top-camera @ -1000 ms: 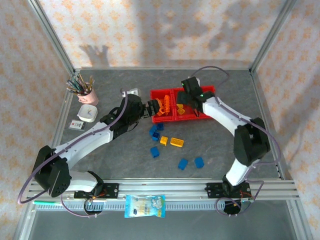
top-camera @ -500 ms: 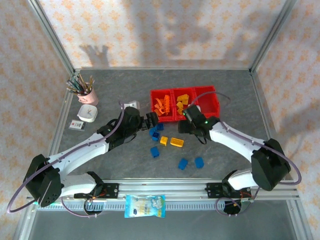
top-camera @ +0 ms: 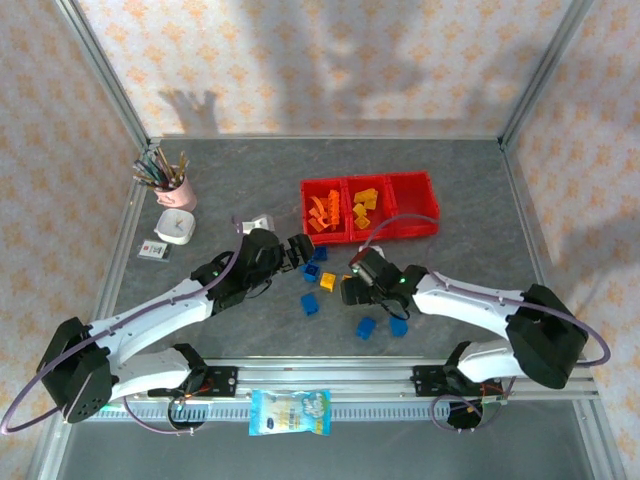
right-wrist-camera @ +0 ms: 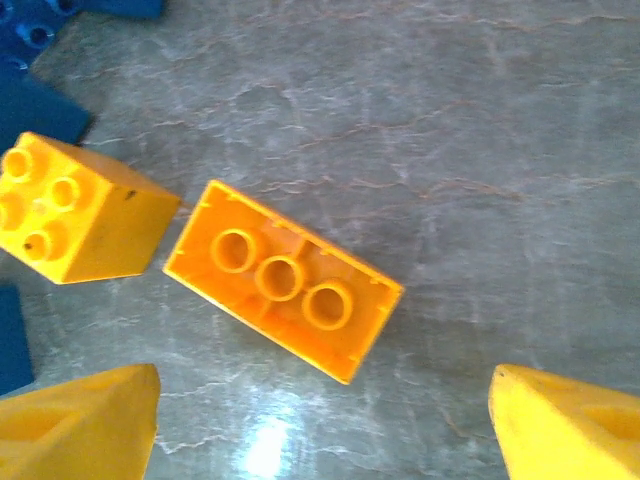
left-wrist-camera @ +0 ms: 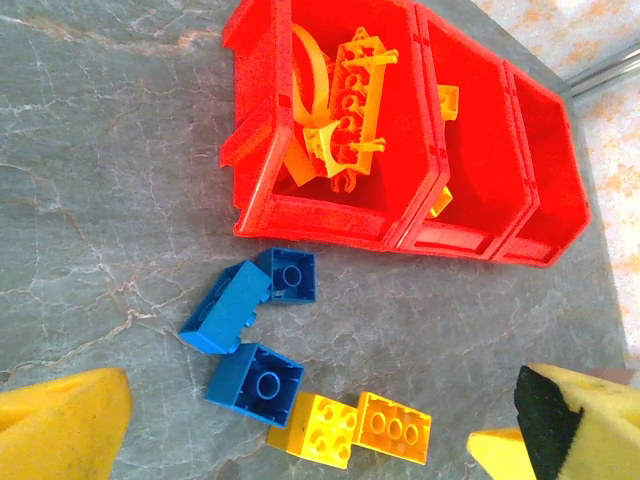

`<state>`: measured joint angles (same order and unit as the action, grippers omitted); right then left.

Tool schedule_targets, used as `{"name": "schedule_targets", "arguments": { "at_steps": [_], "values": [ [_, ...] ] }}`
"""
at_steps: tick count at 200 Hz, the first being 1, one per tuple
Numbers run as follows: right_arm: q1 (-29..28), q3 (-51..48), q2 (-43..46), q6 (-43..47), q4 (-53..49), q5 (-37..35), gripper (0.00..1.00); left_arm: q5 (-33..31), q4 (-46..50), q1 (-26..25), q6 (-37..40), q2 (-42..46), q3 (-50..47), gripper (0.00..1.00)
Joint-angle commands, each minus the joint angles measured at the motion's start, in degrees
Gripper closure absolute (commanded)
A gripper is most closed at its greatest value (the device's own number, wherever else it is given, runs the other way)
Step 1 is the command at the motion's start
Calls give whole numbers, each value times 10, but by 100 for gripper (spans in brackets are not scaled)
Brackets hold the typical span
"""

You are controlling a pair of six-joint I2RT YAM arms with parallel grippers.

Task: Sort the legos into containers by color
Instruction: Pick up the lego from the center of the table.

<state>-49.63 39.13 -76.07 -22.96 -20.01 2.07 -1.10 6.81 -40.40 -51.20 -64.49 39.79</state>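
Observation:
Three joined red bins (top-camera: 413, 206) stand at the back; the left bin (left-wrist-camera: 262, 150) holds several orange curved and long pieces (left-wrist-camera: 345, 105), and the middle one holds yellow bricks (top-camera: 362, 205). On the table lie an upturned orange brick (right-wrist-camera: 283, 280) and a yellow brick (right-wrist-camera: 75, 210), side by side. Three blue bricks (left-wrist-camera: 228, 305) cluster in front of the bins, and others (top-camera: 398, 325) lie nearer. My right gripper (top-camera: 347, 288) hovers open just above the orange brick, fingers (right-wrist-camera: 80, 420) wide apart. My left gripper (top-camera: 305, 246) is open and empty above the blue cluster.
A pink cup of pencils (top-camera: 172, 183) and a white box (top-camera: 176, 226) stand at the far left. A small white object (top-camera: 258, 222) lies behind the left arm. A snack packet (top-camera: 290, 412) rests on the front rail.
My right arm has swung from over the bins down and forward to the orange brick on the table. My left gripper has pulled back from the left bin toward the blue bricks.

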Motion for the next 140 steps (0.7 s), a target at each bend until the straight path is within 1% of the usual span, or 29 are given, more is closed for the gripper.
{"name": "schedule_targets", "arguments": {
  "at_steps": [1, 41, 70, 108, 140],
  "values": [
    [-10, -4, -22, 4, 32, 3, 15, -26, 11, -1, -9, 9, -2, 1],
    [-10, 20, -74, 6, 30, -41, 15, -29, 16, -1, -3, 4, 6, 1],
    [1, 36, -101, 4, 28, -72, 18, -32, 19, -1, 2, 0, 9, 1],
    [40, 55, -127, 2, 36, -62, 23, -34, 18, -1, 7, -5, 11, 1],
    [46, 72, -156, 16, 33, -54, 34, -41, 22, 0, 12, -8, 15, 1]
  ]
}}
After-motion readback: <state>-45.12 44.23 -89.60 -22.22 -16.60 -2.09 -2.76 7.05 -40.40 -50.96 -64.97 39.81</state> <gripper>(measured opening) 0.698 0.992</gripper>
